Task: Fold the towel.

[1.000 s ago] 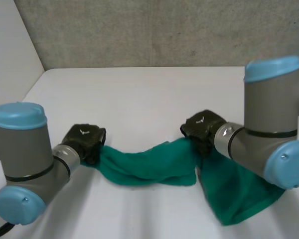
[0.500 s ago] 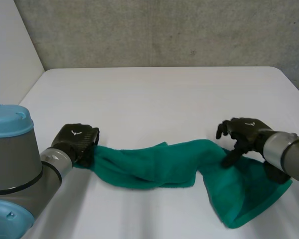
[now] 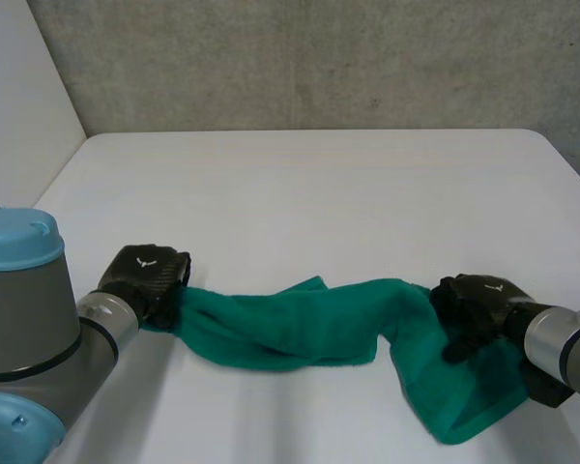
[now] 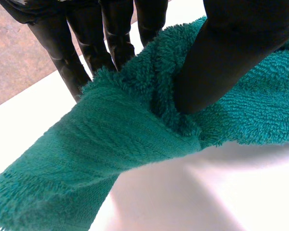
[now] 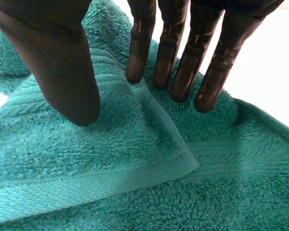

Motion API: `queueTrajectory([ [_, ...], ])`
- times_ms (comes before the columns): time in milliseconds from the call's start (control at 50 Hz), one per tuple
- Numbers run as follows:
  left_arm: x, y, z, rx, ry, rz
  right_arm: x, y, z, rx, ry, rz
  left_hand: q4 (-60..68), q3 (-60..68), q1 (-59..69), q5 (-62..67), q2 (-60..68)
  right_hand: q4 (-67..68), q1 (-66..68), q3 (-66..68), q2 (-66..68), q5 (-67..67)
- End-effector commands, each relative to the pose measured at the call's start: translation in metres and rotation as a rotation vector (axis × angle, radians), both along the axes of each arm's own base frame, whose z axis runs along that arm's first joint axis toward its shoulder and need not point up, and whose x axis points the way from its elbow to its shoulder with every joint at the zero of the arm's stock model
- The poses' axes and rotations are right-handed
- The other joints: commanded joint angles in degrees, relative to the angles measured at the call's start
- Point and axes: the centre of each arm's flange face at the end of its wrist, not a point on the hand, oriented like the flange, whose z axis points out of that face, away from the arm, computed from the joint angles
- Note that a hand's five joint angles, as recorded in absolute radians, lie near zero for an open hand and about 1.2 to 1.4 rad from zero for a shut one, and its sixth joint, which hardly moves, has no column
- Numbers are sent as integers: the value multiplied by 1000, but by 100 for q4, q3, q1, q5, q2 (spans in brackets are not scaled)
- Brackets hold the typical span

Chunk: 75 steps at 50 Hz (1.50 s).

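Note:
A green towel (image 3: 290, 324) lies bunched in a long strip across the near part of the white table (image 3: 319, 193). My left hand (image 3: 147, 280) is at the strip's left end, and its thumb (image 4: 221, 53) pinches the cloth (image 4: 111, 139) against the fingers (image 4: 86, 43). On the wider right part of the towel rests my right hand (image 3: 474, 304). Its fingers (image 5: 173, 62) and thumb (image 5: 62, 72) are fairly straight and spread, their tips touching the pile on either side of a hemmed corner (image 5: 192, 166) folded over the cloth (image 5: 135, 202).
A grey wall stands behind the table's far edge. The table's right edge (image 3: 570, 174) runs well clear of the towel's right end. Bare white tabletop stretches beyond the towel.
My right arm has swung to the right. Its hand let go of the towel's middle, opened, and came down on the right part. The left hand holds on, shifted slightly left.

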Motion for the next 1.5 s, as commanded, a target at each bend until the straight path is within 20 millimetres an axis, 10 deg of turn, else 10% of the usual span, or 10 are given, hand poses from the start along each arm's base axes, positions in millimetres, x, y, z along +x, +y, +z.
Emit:
queueTrajectory([
  [20,-1,-3,0,-6,6,-2,4,-17,-1,-21,9,-2,1157,1228,1720,1548,1150,928,1655,927,938,1113],
  [80,-2,-6,1,-16,10,-1,11,-20,5,-53,4,22,1157,1228,1720,1548,1150,3414,4141,3413,3424,3600],
  [360,-31,-81,44,-284,112,6,55,-62,50,-268,-15,120,1157,1228,1720,1548,1150,3430,4157,3429,3441,3616],
  [540,-44,-126,172,-746,307,18,62,-123,225,-1015,-42,-37,1157,1228,1720,1548,1150,3430,4157,3429,3441,3616],
  [660,-28,-125,247,-1100,439,54,58,-109,278,-1264,-79,-66,1157,1228,1720,1548,1150,3430,4157,3429,3441,3616],
  [960,-3,-112,68,-603,225,99,56,-91,139,-854,21,46,1157,1228,1720,1548,1150,3430,4157,3429,3441,3616],
  [1120,5,-78,-33,-294,99,84,55,-75,4,-445,83,146,1157,1228,1720,1548,1150,3430,4157,3429,3441,3616],
  [1240,10,-49,-47,-129,32,70,47,-57,-9,-374,105,134,1076,1147,1639,1467,1069,3430,4157,3429,3441,3616],
  [1360,21,-28,-6,-61,7,78,42,-38,19,-429,91,131,-3479,-3407,-2915,-3087,-3485,3430,4157,3429,3441,3616],
  [1500,32,-35,18,-83,18,120,38,-31,25,-446,87,124,-4324,-4253,-3761,-3933,-4331,3430,4157,3429,3441,3616],
])
